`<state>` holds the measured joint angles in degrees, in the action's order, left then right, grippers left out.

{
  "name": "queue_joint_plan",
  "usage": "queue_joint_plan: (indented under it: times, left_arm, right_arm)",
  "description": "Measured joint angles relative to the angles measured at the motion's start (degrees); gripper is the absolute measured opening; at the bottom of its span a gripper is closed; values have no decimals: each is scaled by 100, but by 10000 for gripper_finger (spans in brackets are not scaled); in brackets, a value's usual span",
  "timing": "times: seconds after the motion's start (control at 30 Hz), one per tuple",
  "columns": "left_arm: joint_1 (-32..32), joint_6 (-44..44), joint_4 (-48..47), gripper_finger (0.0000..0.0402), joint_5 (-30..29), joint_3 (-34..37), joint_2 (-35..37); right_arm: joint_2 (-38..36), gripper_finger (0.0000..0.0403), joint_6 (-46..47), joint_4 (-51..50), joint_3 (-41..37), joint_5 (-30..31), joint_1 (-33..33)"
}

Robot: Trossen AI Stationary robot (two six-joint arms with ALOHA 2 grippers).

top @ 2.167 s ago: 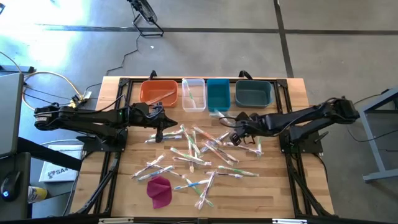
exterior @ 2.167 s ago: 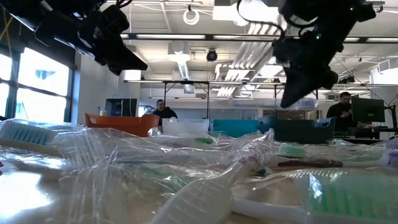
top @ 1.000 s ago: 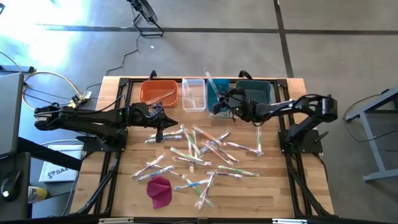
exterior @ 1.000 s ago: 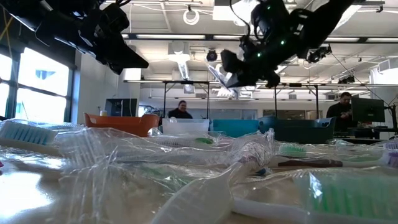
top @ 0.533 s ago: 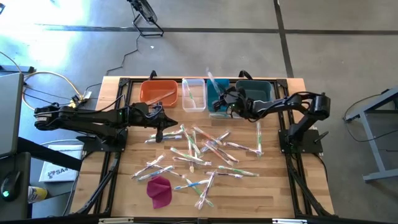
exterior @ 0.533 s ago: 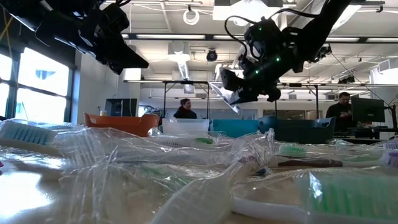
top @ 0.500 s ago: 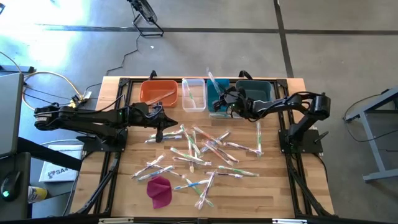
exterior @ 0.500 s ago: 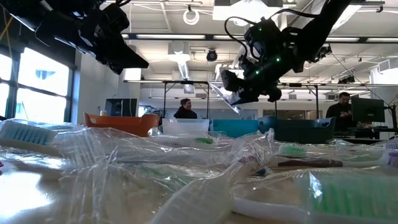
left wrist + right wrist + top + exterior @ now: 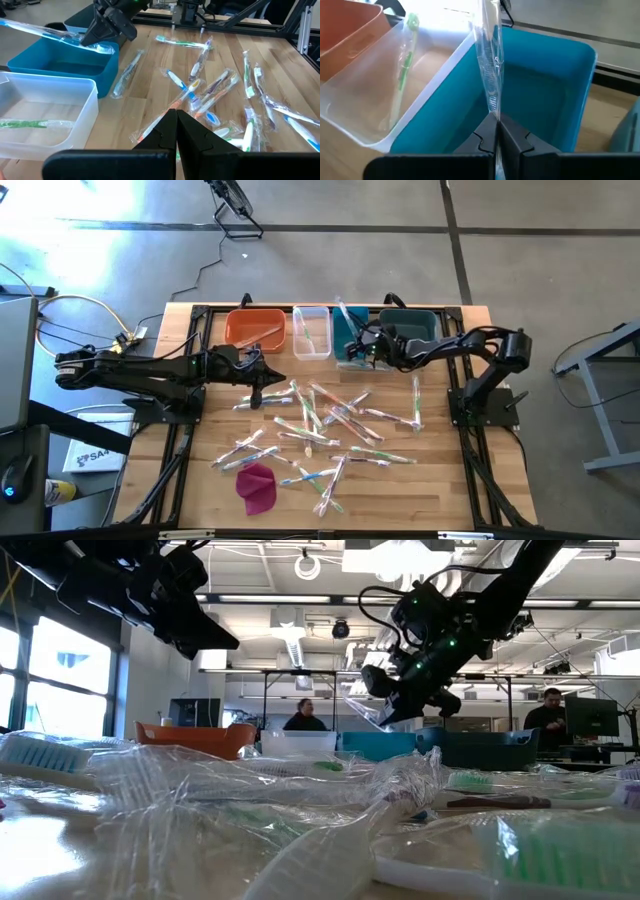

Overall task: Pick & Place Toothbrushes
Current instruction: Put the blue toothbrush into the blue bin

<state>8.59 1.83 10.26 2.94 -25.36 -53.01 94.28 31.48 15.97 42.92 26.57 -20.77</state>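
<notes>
Many wrapped toothbrushes (image 9: 320,425) lie scattered on the wooden table. My right gripper (image 9: 362,350) hangs over the blue bin (image 9: 350,330), shut on one wrapped toothbrush (image 9: 343,320) with blue bristles (image 9: 102,48). My left gripper (image 9: 256,396) hovers shut above the left part of the pile, touching nothing; its fingers (image 9: 176,112) point at the toothbrushes. A green toothbrush (image 9: 402,75) lies in the clear bin (image 9: 311,330), and another lies in the orange bin (image 9: 255,328). My right gripper pinches the wrapped toothbrush near its bristle end (image 9: 493,107) between its two fingers. The fingers slant down from the table's right side, across the brush. The brush is lifted clear above the blue bin, slanting, and its long end (image 9: 30,27) rises away over the bin's far side.
A dark grey bin (image 9: 408,330) stands right of the blue one along the far edge. A magenta cloth lump (image 9: 256,485) lies near the front left. Black frame rails (image 9: 180,430) run along both table sides. People show in the room beyond.
My right gripper has moved across to the blue bin with the toothbrush, turning on the way. The toothbrush has come over the bin and stays clear of it.
</notes>
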Motion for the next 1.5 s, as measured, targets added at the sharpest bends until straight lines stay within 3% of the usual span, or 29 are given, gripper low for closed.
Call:
queue_joint_plan:
  times: [0.27, 1.5]
  left_arm:
    - [1, 0, 0, 1, -2, -2, 0]
    - [0, 0, -11, 1, 0, -2, 0]
  right_arm:
    - [0, 4, 44, -36, 0, -305, -73]
    - [0, 4, -302, 17, 0, -393, -73]
